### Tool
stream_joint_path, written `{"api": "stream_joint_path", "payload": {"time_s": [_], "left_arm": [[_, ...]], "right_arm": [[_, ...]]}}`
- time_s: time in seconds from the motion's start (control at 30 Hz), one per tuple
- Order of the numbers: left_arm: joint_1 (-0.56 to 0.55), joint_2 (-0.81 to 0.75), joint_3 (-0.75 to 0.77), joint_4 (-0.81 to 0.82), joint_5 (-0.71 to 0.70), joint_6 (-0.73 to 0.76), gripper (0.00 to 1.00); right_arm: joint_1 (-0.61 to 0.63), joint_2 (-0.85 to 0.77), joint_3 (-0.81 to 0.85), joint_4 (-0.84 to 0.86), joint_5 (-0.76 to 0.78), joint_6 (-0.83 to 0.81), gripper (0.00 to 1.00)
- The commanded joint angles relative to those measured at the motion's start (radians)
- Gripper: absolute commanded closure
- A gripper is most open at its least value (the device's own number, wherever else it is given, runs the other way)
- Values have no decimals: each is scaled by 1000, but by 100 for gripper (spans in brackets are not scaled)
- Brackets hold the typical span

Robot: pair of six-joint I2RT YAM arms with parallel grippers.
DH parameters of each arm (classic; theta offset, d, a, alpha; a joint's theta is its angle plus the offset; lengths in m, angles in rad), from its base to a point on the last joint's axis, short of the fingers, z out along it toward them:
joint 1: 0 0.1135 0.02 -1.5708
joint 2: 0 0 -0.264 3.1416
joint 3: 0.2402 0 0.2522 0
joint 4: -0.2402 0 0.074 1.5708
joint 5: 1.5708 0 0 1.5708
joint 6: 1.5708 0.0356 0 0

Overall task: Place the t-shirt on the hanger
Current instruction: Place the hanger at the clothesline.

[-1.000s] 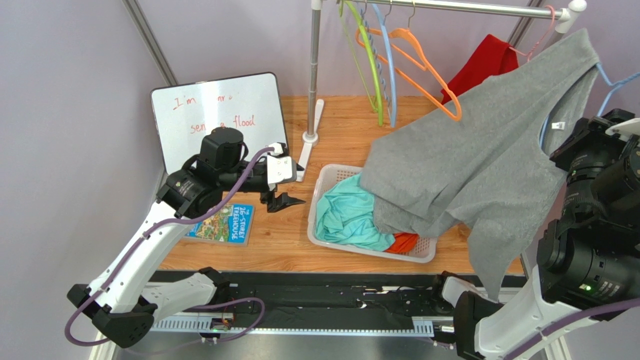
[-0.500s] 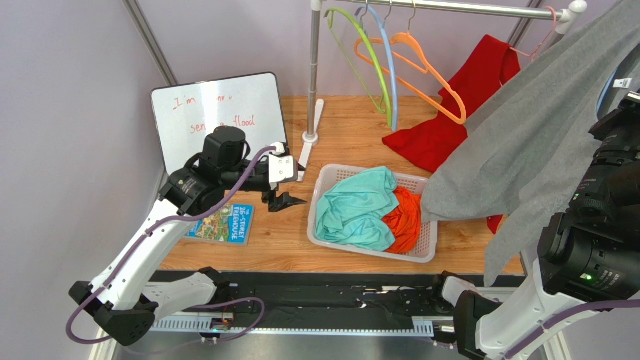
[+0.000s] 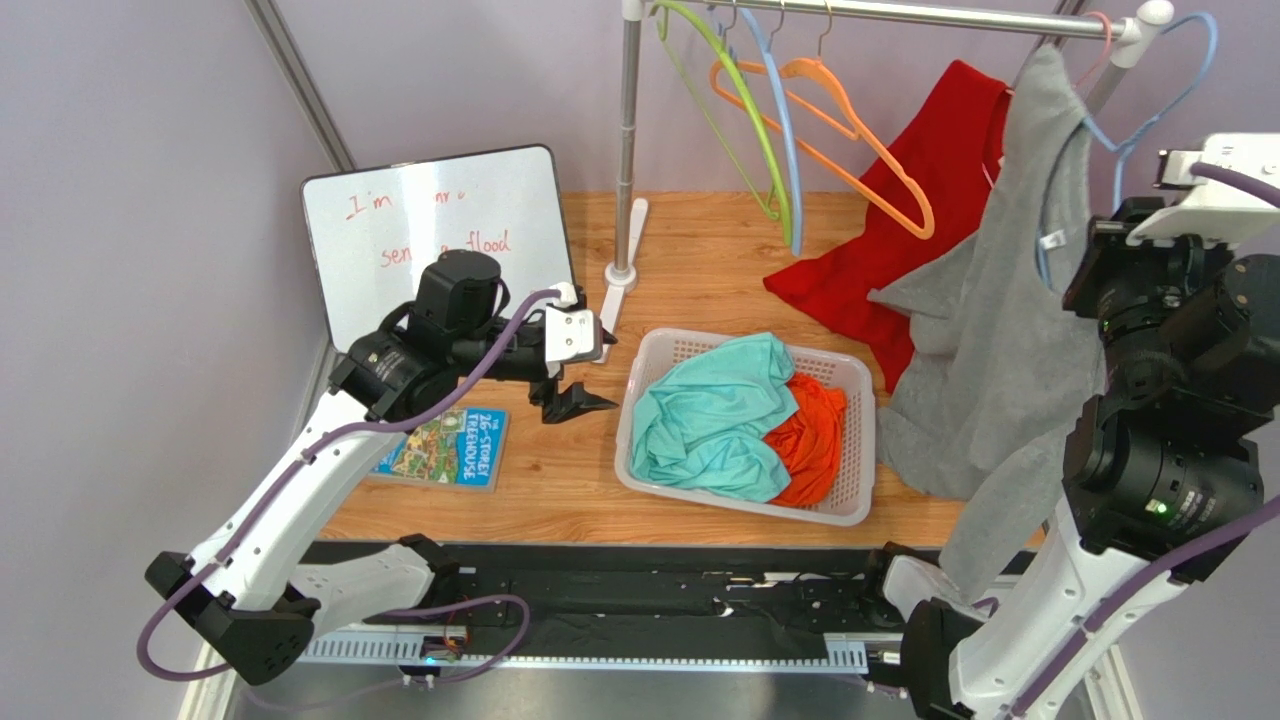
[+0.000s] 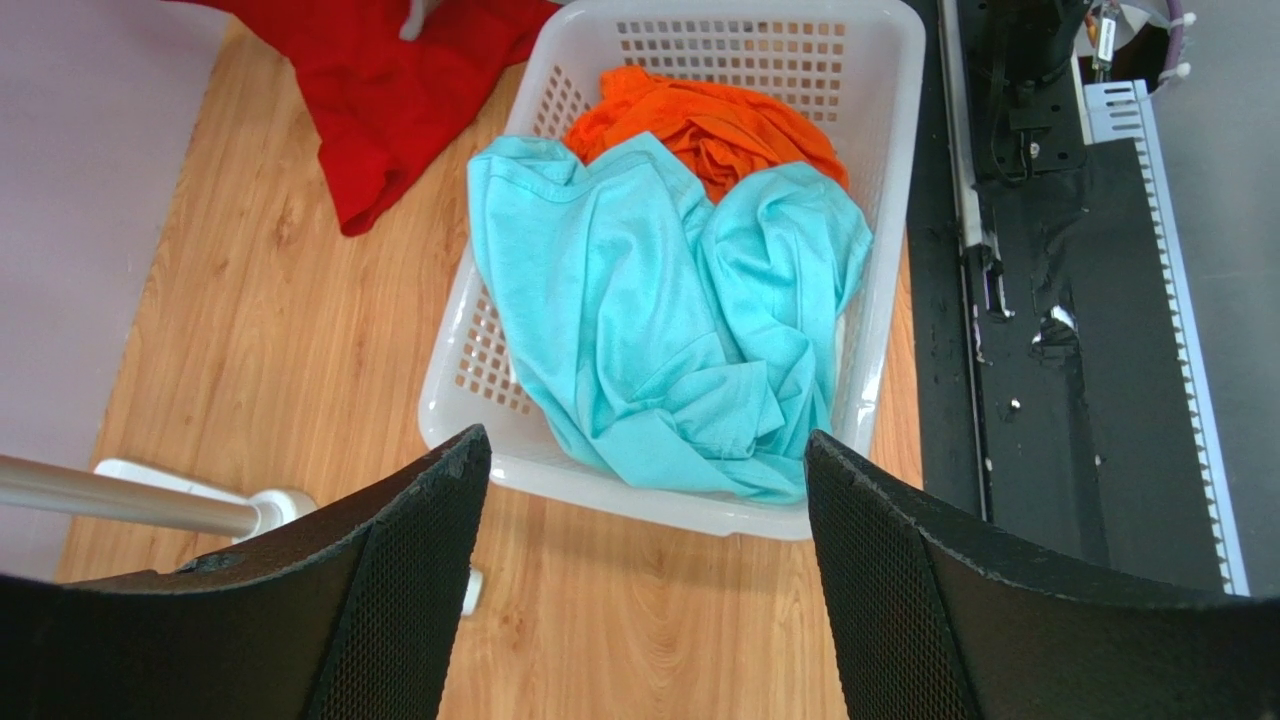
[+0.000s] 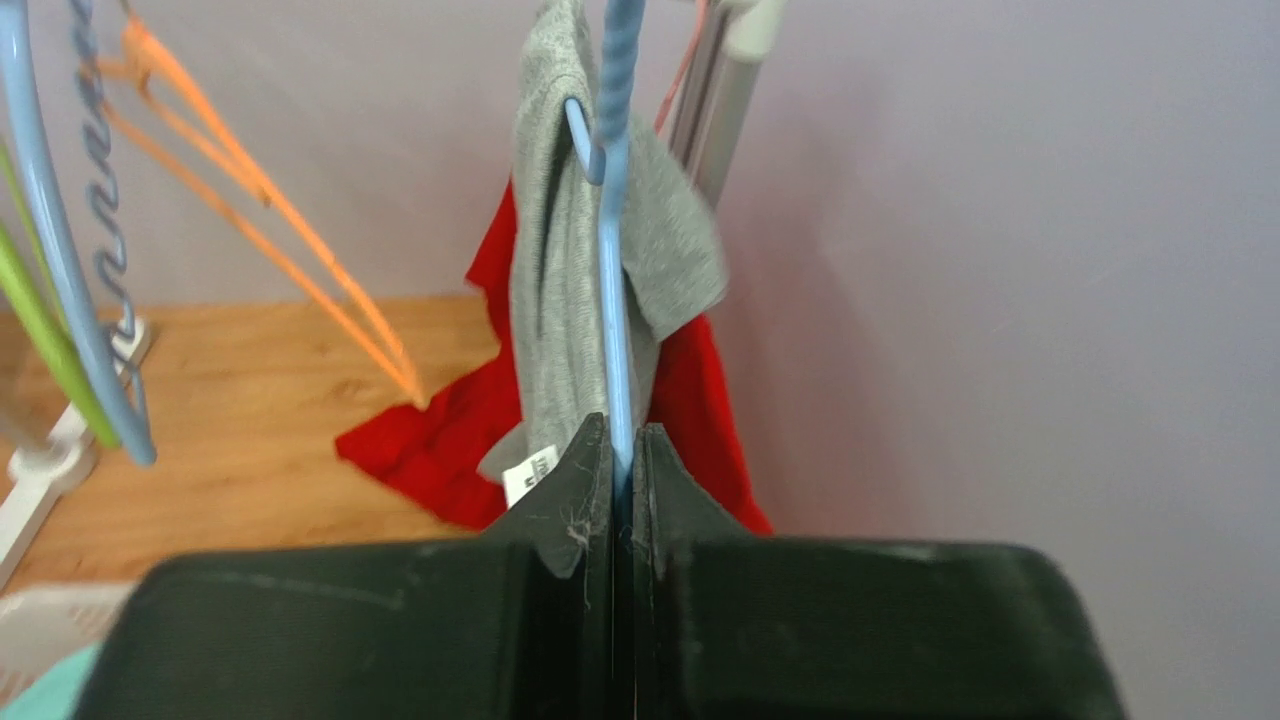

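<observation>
Clamped on the stiff hanger (image 5: 613,338) near the rail (image 3: 932,15), the right tool (image 5: 616,443) probably best carries the limp t-shirt (image 5: 549,300); left tool (image 4: 646,440) wide, empty.

The hanger (image 5: 613,330) is clamped in the closed right hand (image 5: 618,455); the t-shirt (image 5: 544,300) is draped over it, with a red garment (image 5: 443,435) behind.

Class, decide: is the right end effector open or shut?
Shut on the hanger: the right end effector pinches its thin blue bar, no gap showing; the t-shirt drapes over it.
</observation>
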Motion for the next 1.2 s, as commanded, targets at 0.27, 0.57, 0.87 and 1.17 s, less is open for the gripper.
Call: {"api": "stream_joint_path", "payload": {"time_s": [0.27,0.57,0.87,1.17], "left_arm": [[-1,10,0,32,49,9,18],[0,1,-17,32,46,23,18],[-1,10,-29,46,46,35,18],[-1,4,-57,54,32,35,18]], "right_arm": [[-5,52,-138,-5,-212,-17,100],[-7,227,11,101,-281,9,100],[-7,434,155,208,-318,42,100],[11,551,217,303,-304,53,100]]}}
